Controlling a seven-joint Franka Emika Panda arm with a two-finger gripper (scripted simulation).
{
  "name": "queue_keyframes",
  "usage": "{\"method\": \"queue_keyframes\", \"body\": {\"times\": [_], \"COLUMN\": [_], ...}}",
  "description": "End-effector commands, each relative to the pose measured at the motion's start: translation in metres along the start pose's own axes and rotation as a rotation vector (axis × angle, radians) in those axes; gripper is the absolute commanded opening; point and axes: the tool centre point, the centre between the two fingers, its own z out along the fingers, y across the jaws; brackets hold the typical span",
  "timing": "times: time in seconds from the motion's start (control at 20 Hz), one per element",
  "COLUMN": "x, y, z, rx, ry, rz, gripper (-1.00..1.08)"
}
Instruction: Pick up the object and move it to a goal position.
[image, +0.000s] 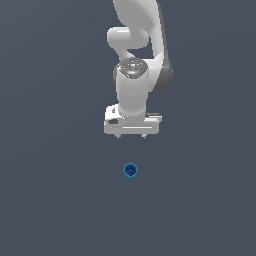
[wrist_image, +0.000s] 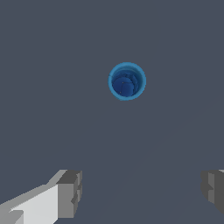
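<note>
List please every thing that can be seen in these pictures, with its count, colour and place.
cup: one, blue, upright with its round rim up, on the floor, apart from the end effector and not between its fingers.
floor: one, dark grey-blue, under everything.
arm: one, white with grey joints, at the top centre of the exterior view.
end effector: one, white with grey fingertips, open, holding nothing, pointing down.

blue cup (image: 130, 171): 1 | robot arm (image: 133, 75): 1 | hand (image: 131, 136): 1
</note>
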Motion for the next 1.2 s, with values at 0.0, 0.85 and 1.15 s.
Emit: {"method": "queue_keyframes", "body": {"times": [0.0, 0.85, 1.15], "x": [0.000, 0.007, 0.021], "y": [0.000, -0.027, -0.024], "z": [0.000, -0.001, 0.008], "rx": [0.000, 0.021, 0.015], "ry": [0.000, 0.011, 0.009], "rz": [0.000, -0.022, -0.092], "gripper": [1.00, 1.00, 1.00]}}
